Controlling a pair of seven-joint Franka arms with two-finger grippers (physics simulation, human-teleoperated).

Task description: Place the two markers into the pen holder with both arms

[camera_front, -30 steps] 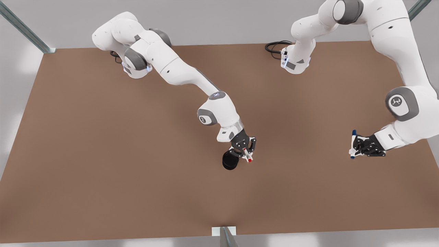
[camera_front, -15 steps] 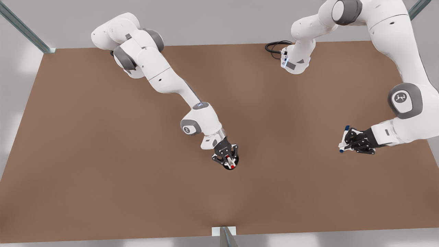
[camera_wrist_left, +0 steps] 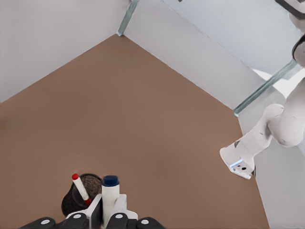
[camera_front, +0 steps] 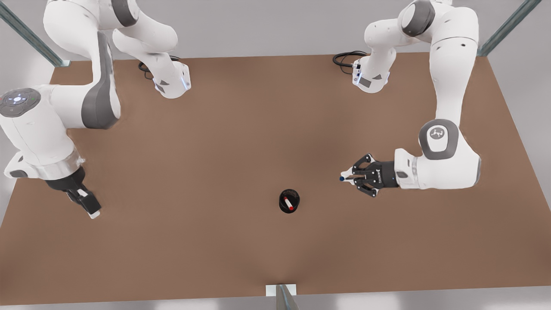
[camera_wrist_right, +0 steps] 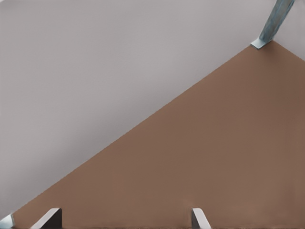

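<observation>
The black pen holder (camera_front: 295,198) stands on the brown table, near the middle toward the front. The red-capped marker (camera_front: 288,203) leans inside it, red end up; the left wrist view shows the same red marker (camera_wrist_left: 80,187) in the holder (camera_wrist_left: 67,205). My left gripper (camera_front: 351,177), to the front view's right of the holder, is shut on the blue-capped marker (camera_front: 342,178), which points toward the holder. The blue marker (camera_wrist_left: 110,191) sticks out of that gripper (camera_wrist_left: 110,215). My right gripper (camera_front: 88,206) hangs open and empty at the front view's far left; its fingertips (camera_wrist_right: 200,218) stand wide apart.
Both arm bases (camera_front: 172,84) (camera_front: 370,79) sit at the table's back edge, with a black cable (camera_front: 344,58) beside the one on the front view's right. A metal bracket (camera_front: 282,292) marks the front edge. The right gripper is close to the table's edge.
The right gripper let go of the red marker, which now stands in the holder, and swung far to the front view's left. The left gripper carried the blue marker toward the holder.
</observation>
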